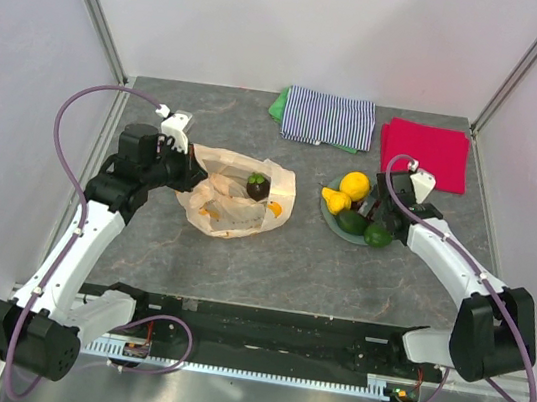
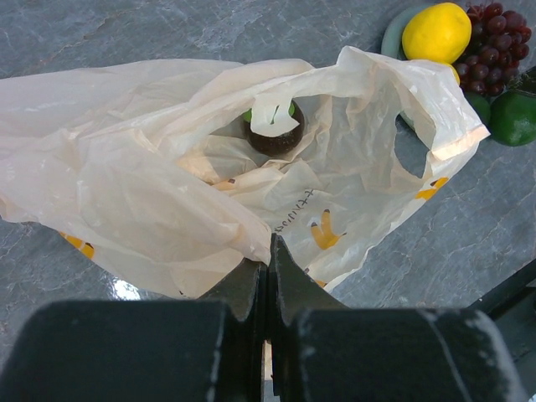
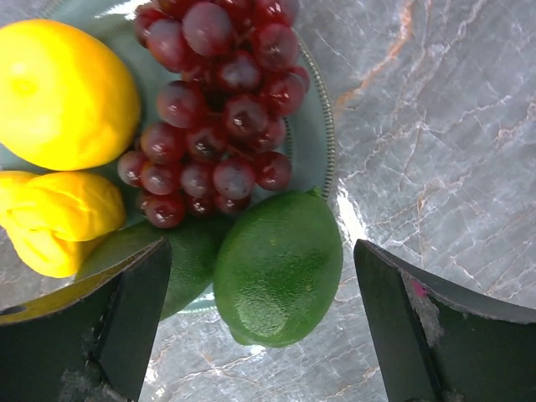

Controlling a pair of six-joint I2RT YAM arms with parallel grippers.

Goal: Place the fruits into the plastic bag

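Note:
The plastic bag [image 1: 233, 201] lies left of centre, its mouth open upward; it also shows in the left wrist view [image 2: 167, 184]. A dark round fruit with a green cap [image 2: 274, 134] sits inside it. My left gripper [image 2: 270, 251] is shut on the bag's left edge. The grey-green plate [image 3: 322, 142] holds the lemon [image 3: 63, 92], the yellow pear-shaped fruit [image 3: 59, 218], the grape bunch [image 3: 213, 117] and the avocado [image 3: 188, 251]. The lime [image 3: 279, 268] rests half over the plate's rim. My right gripper [image 3: 260, 289] is open, its fingers either side of the lime, not touching it.
A striped folded cloth [image 1: 329, 119] over a green one and a red folded cloth [image 1: 424, 154] lie at the back of the table. White walls enclose the table on three sides. The plate [image 1: 328, 210] sits just right of the bag.

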